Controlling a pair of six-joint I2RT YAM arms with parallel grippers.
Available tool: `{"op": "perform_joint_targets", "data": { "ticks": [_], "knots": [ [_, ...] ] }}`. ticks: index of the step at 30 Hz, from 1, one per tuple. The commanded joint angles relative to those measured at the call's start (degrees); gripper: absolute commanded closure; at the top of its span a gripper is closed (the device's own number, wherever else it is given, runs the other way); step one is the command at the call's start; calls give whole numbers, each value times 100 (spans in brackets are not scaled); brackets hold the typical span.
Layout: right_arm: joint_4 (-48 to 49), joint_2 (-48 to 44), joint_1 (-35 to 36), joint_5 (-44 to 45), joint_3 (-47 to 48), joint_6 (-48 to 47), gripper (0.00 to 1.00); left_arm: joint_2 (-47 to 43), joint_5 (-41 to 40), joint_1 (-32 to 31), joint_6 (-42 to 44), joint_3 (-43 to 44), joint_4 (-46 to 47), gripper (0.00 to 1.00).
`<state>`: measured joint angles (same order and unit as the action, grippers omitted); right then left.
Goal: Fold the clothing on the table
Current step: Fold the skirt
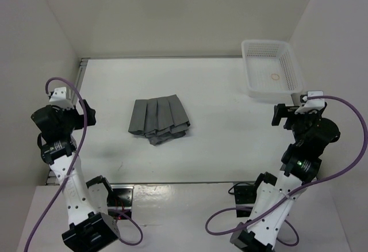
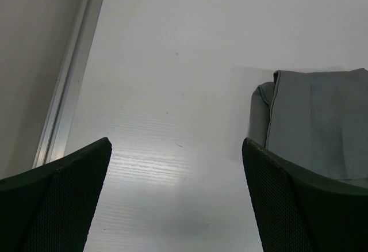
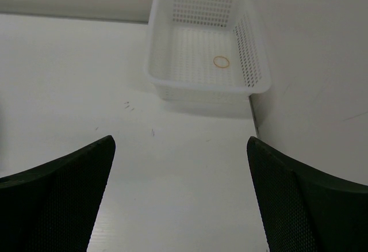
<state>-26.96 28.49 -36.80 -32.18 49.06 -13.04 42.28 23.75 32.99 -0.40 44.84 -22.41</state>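
I'm looking at the table [image 1: 218,148], which is carrying just two things. The clothing [image 1: 158,119] is lying left of centre, between the two arms and touching neither. It's sitting as a compact pleated block with a straight top edge. The lower right corner is bunching out and looking untidy. I'm reading that as folding mostly done, with one more fold or a tidy-up possibly left. I can't tell how many layers are stacked.

The basket [image 1: 264,44] is sitting in the far right corner, well apart from the clothing. I'm not counting it as part of the job.

The left gripper [image 2: 175,148] is hanging over bare table with its jaws spread wide and nothing between them. The clothing's edge is showing just beside its right finger. The right gripper [image 3: 181,142] is facing the basket, jaws also wide apart and holding nothing.

A small ring [image 3: 221,61] is lying inside the basket.
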Motion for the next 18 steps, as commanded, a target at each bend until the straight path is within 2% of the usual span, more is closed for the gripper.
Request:
{"op": "perform_joint_targets", "data": {
  "ticks": [1, 14, 18],
  "knots": [
    [200, 262, -29, 37, -116, 56, 1, -45, -2, 58, -56, 51, 291, 0],
    [200, 78, -29, 98, -116, 161, 1, -150, 51, 58, -56, 51, 290, 0],
    [148, 270, -29, 177, -1, 239, 1, -150, 51, 58, -56, 51, 290, 0]
  ]
}}
